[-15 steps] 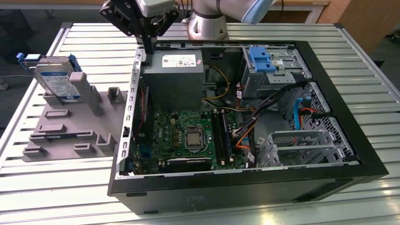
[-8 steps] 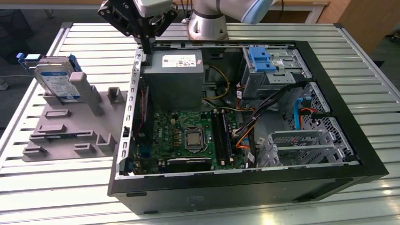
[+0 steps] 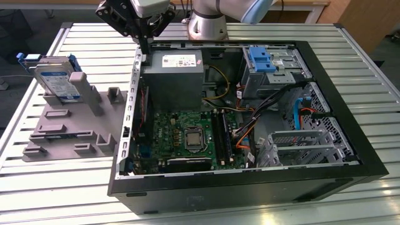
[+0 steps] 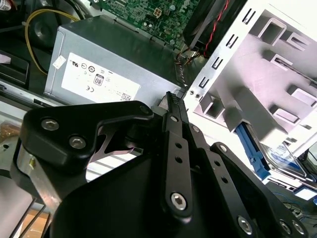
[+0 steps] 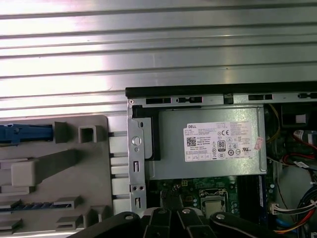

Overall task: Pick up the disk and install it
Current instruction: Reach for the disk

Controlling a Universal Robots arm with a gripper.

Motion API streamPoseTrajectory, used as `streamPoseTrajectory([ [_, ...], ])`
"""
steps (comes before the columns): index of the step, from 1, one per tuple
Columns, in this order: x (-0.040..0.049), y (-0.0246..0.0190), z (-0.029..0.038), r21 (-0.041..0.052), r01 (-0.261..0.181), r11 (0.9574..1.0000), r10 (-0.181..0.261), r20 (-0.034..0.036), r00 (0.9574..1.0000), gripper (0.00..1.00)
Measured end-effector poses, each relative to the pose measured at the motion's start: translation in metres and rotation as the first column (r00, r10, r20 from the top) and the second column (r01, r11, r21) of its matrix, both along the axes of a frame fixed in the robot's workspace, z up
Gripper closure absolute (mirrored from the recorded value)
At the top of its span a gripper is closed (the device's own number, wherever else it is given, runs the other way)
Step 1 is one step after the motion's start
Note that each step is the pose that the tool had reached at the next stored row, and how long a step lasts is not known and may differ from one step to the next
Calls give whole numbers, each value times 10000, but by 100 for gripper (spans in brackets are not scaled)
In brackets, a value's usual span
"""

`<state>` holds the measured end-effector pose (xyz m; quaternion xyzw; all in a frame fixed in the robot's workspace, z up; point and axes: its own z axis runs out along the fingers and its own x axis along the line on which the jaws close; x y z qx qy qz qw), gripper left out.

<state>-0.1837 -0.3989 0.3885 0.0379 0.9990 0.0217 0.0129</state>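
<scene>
The disk (image 3: 55, 80), a silver-grey drive with a white-and-blue label in a bright blue carrier frame, stands on edge at the far end of the grey fixture block (image 3: 62, 131), at the exterior view's left. The second wrist view shows the disk (image 4: 285, 161) beside the block's posts. In the first wrist view its blue frame edge (image 5: 25, 133) is visible. My gripper (image 3: 144, 47) hangs over the computer case's back left corner, right of the disk and apart from it. The fingers (image 4: 172, 106) are pressed together, shut on nothing.
The open computer case (image 3: 375, 164) lies on the slatted metal table (image 3: 56, 187). Inside are the grey power supply (image 3: 175, 75), the green motherboard (image 3: 187, 136), a blue bracket (image 3: 261, 58), cables and a metal drive cage (image 3: 306, 145). The arm's base (image 3: 206, 23) stands behind the case.
</scene>
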Motion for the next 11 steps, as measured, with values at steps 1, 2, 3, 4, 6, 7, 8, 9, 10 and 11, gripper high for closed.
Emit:
streamPoseTrajectory([
  [1, -4, 0, 0, 0, 0, 10000, 0, -1, 10000, 89],
  [2, -8, 0, -1, 0, 0, 10000, 0, 0, 10000, 89],
  [3, -12, 0, -1, 0, -1, 10000, 1, -1, 10000, 89],
  [4, -16, 0, -2, 0, 0, 10000, 0, -1, 10000, 89],
  [6, -23, 0, -3, 0, 0, 10000, 0, -1, 10000, 89],
  [7, -28, 0, -3, 0, 0, 10000, 0, -2, 10000, 89],
  [8, -32, 0, -4, 0, 0, 10000, 0, -1, 10000, 89],
  [9, -37, 0, -4, 0, 0, 10000, 0, -2, 10000, 89],
  [10, -41, 0, -5, 0, 0, 10000, 0, -1, 10000, 89],
  [11, -45, 0, -5, 0, 0, 10000, 0, -2, 10000, 89],
])
